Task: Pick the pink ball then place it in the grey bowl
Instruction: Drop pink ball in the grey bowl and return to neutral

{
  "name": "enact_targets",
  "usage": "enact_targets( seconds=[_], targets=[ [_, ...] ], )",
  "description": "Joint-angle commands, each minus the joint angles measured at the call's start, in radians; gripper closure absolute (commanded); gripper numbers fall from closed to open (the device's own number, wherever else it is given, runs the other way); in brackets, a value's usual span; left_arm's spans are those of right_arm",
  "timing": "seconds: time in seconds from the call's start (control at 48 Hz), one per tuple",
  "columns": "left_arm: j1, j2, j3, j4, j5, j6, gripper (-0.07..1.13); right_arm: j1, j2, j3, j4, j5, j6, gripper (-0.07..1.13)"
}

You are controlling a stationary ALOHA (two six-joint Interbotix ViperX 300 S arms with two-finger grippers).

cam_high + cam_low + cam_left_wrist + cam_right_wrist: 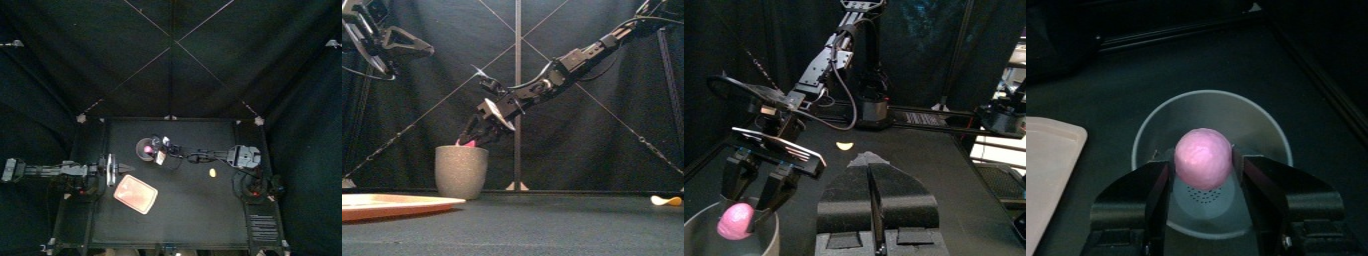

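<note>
Pink ball (1204,155) is pictured clamped in the right claw (1205,172), whose two jaws are closed to the ball's width, one pressed against each side. The ball is held at the mouth of the grey cup (1207,99), directly over its hollow. From the front only a sliver of pink is shown above the rim, and whether the ball is touching the cup's wall cannot be told. The right arm is stretched in from the right, past the middle of the bench (187,215), and angled down to the cup, which is stood upright towards the back left of the bench. The cup itself is not gripped by the claw.

The left claw (875,200) is held off at the left side, raised above the bench, with its jaws drawn together so that only a thin seam is left between them. Nothing is held in it. It is pointed across at the cup and the working arm.

A flat pink tray (136,194) is laid in front of the cup, towards the bench's front left and apart from the cup. A small yellow toy (214,173) is seen lying to the right, on the near side of the right arm, well apart from both cup and tray.
</note>
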State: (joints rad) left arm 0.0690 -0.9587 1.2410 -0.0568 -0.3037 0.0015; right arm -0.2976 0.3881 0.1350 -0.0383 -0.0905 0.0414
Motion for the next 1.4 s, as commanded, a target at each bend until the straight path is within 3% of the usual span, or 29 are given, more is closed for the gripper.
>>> enact_targets(
  seconds=[0.021, 0.208, 0.562, 0.792, 1.083, 1.396],
  targets=[
    [0.003, 0.000, -0.009, 0.000, -0.003, 0.000, 1.00, -0.002, -0.023, -0.023, 0.015, -0.002, -0.005, 0.24],
    [0.003, -0.008, -0.002, 0.000, -0.002, 0.002, 1.00, -0.003, -0.023, -0.021, 0.040, -0.002, -0.003, 0.09],
    [0.003, -0.008, 0.006, -0.002, -0.002, 0.000, 1.00, 0.005, -0.110, 0.051, 0.048, -0.087, -0.005, 0.09],
    [0.003, -0.009, 0.009, -0.002, -0.002, 0.002, 1.00, 0.028, -0.319, 0.295, 0.063, -0.250, -0.003, 0.09],
    [0.003, -0.009, 0.020, -0.003, -0.008, 0.002, 1.00, 0.117, -0.572, 0.664, 0.067, -0.463, -0.005, 0.08],
    [0.011, -0.009, 0.021, -0.003, -0.008, 0.000, 1.00, 0.161, -0.831, 0.923, 0.061, -0.486, -0.008, 0.08]
  ],
)
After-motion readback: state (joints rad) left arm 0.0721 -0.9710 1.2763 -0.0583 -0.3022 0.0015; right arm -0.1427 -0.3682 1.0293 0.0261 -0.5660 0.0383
